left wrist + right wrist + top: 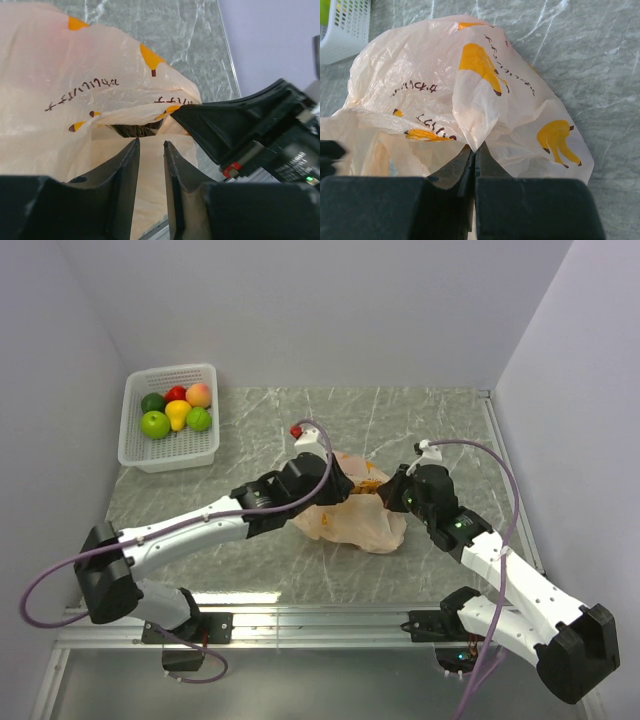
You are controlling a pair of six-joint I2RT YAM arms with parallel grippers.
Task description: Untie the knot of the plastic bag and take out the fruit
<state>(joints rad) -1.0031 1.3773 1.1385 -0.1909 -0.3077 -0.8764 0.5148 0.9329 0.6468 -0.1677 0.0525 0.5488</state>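
**A:** Where's the thin, crinkly peach plastic bag (352,522) with the orange banana prints?

**B:** At the centre of the top view, slumped on the grey marbled table (260,440) between both arms.

**A:** And the pincers?

**B:** The right gripper (474,149) pinches a fold of it. The left gripper (151,146) is narrowly parted, just before it.

**A:** What's inside?

**B:** That's hidden; only a dark gap in the film shows.
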